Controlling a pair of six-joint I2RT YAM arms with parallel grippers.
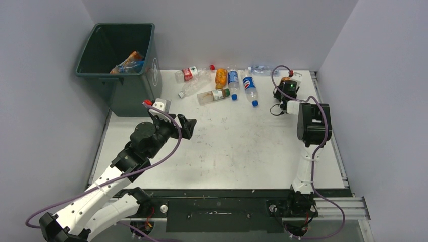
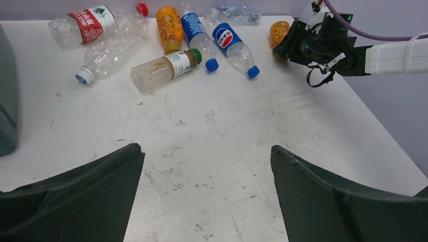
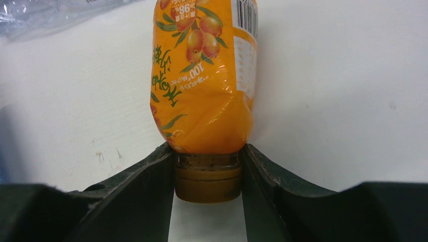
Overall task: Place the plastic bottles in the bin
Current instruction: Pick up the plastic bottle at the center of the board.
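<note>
The dark green bin (image 1: 132, 92) stands at the far left with some bottles (image 1: 130, 63) inside; its wall shows at the left edge of the left wrist view (image 2: 7, 101). Several plastic bottles lie along the table's far side: a red-labelled clear one (image 1: 189, 73), an orange one (image 1: 220, 78), a Pepsi one (image 1: 249, 86), and a green-capped one (image 1: 214, 95). My right gripper (image 3: 208, 152) is shut on the neck and cap of another orange bottle (image 3: 204, 75), which lies on the table at the far right (image 1: 285, 79). My left gripper (image 2: 207, 151) is open and empty above the table, left of centre (image 1: 189, 126).
A crushed clear bottle (image 1: 262, 68) lies by the back wall, just beyond the held bottle. Grey walls close in the left, back and right sides. The right arm's cable (image 1: 275, 75) loops over the table's far right. The table's raised rail (image 1: 328, 121) runs along its right edge.
</note>
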